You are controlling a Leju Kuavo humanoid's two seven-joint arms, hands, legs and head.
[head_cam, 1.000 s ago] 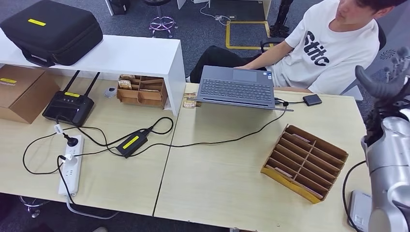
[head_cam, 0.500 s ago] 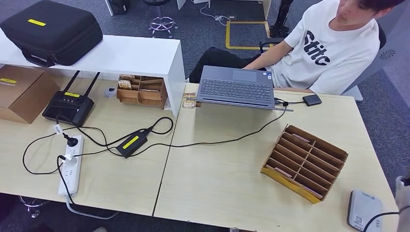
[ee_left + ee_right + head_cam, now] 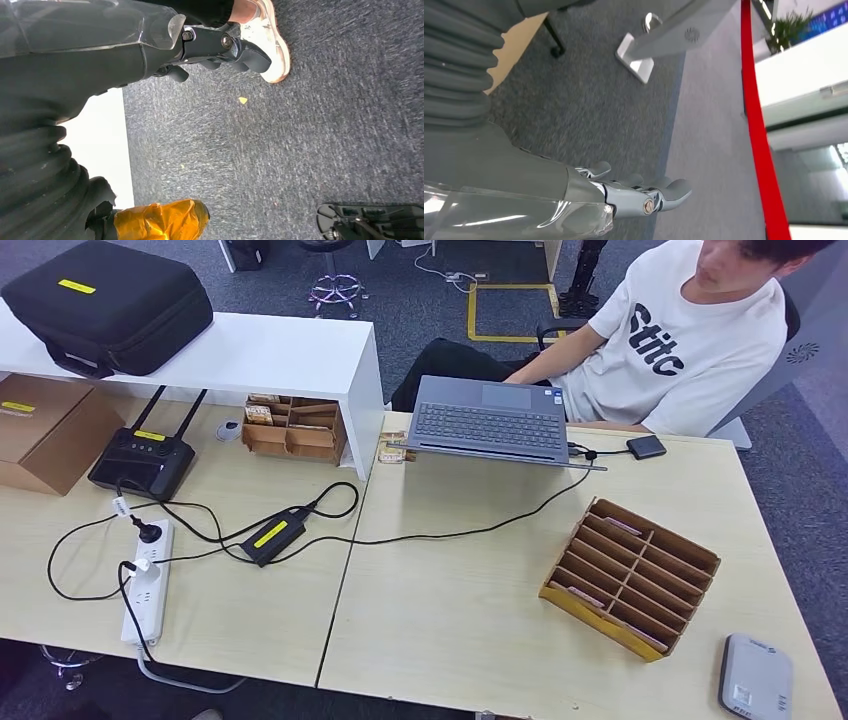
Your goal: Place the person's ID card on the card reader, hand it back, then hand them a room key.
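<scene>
Reader (image 3: 755,677) sat bare at the desk's near right corner, just past the key rack (image 3: 630,576); we saw no ID card anywhere. Both our hands, left (image 3: 220,47) and right (image 3: 639,192), hung empty over carpet, fingers loosely apart. Every step looked undone.

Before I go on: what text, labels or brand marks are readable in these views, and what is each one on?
"Stitc", partly hidden by folds: white T-shirt of the seated person.
Yellow labels on the black case, router, power adapter and brown box: too small to read.
Sticker on the grey card reader: too small to read.
</scene>
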